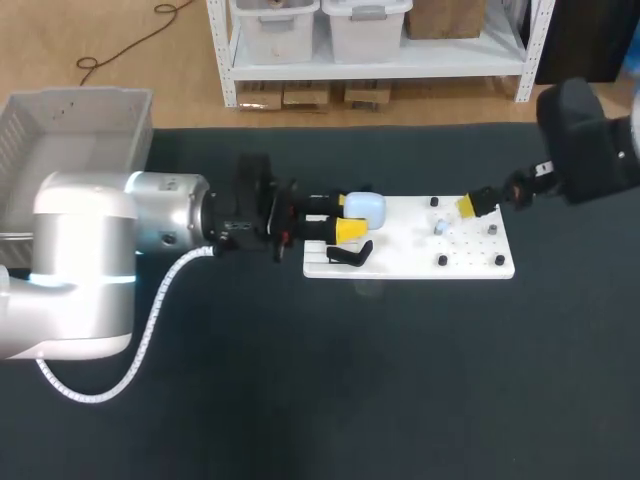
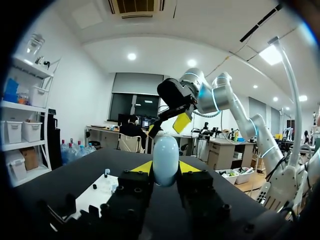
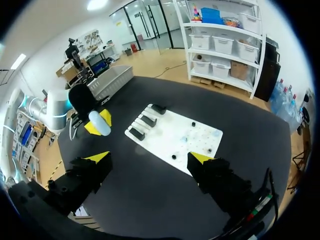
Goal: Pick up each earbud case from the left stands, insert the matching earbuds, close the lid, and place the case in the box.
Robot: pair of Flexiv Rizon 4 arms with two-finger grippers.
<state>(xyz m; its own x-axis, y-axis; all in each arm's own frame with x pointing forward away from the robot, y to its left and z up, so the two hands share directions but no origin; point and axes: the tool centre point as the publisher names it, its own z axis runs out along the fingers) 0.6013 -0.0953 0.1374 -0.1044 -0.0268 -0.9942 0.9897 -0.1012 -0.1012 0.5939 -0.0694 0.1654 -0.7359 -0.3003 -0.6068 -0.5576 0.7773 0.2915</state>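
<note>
A pale blue earbud case [image 1: 366, 209] with its lid down is held off the table, my left gripper [image 1: 351, 216] shut on it over the left end of the white board [image 1: 465, 262]. In the left wrist view the case [image 2: 165, 159] stands upright between the yellow fingertips [image 2: 143, 166]. A black stand [image 1: 352, 256] sits on the board just beside it. Small earbuds [image 1: 440, 228] lie among the black pegs at the board's right half. My right gripper [image 1: 478, 203] hangs open above that end; its wrist view shows the gripper [image 3: 149, 157] spread wide and empty, high over the board [image 3: 165, 147].
A grey box [image 1: 70, 125] stands at the table's back left corner, also seen as the box [image 3: 111, 81] behind my left arm. Several black stands [image 3: 145, 120] line the board's left end. Dark tabletop surrounds the board.
</note>
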